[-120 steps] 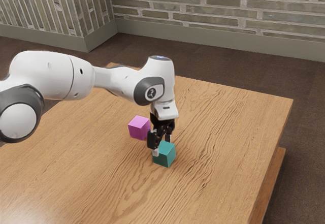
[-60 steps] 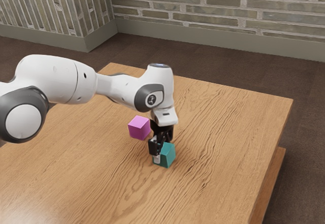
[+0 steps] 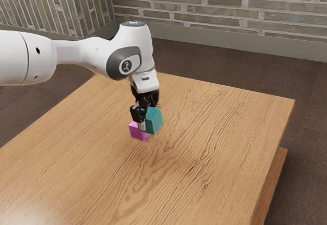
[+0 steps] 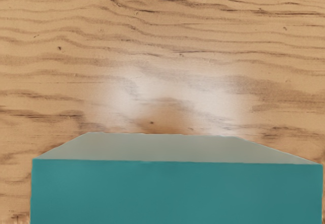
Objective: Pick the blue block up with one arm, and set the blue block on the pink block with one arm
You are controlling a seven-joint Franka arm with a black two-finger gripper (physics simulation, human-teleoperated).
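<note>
A brown brick wall (image 3: pixel 230 5) stands at the back of the room, and the floor (image 3: pixel 245 67) is dark. A big wooden tabletop (image 3: pixel 219 148) takes up most of the space in front of me. A fat white arm (image 3: pixel 71 56) comes in from the exterior view's left and bends down over the tabletop.

The blue block (image 3: pixel 155 120) is really more green-blue. It hangs in the air, off the wood, a little tilted. It is well in from every edge, on the half of the tabletop toward the exterior view's left. The pink block (image 3: pixel 136 131) sits flat on the wood just below it, a bit more toward the exterior view's left. The blue one covers part of the pink one, and I cannot tell if they touch. It is not sitting square on top.

The small black gripper (image 3: pixel 145 118) points down and pinches the blue block from two sides, holding it tight.

In the wrist view the blue block (image 4: pixel 177 191) shows big and close under the hand, with the bare tabletop (image 4: pixel 162 41) beyond it.
</note>
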